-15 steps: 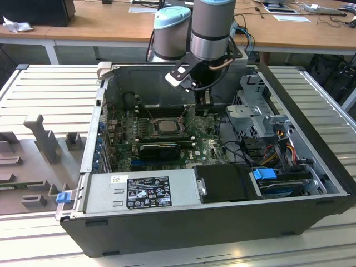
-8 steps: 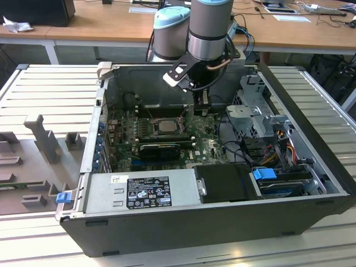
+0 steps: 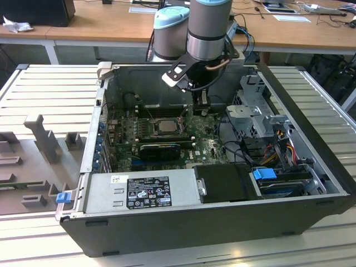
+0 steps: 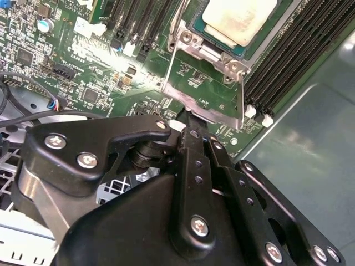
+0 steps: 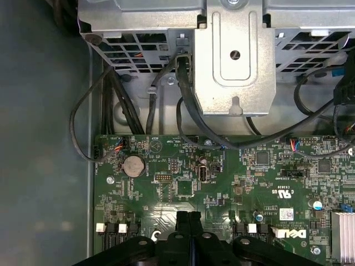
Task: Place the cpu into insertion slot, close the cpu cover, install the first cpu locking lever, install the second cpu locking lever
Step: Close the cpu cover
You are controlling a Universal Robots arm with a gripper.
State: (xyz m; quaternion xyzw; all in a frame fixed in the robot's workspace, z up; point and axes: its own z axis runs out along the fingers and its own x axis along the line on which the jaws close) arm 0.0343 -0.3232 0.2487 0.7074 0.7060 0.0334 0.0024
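Note:
The cpu lies flat in the insertion slot on the green motherboard. Its pale top carries smeared residue in the second wrist view. The silver cpu cover stands open, swung up off it as a frame. A thin wire lever runs along one side of the socket. My gripper hangs just to the exterior view's right of the socket, low over the board. Its black fingers are shut with nothing between them, and the tips sit close to the cover's corner tab.
Long black memory slots flank the socket. A grey drive cage with bundled black cables stands beyond the board. The power supply fills the case's front, and grey case walls surround everything.

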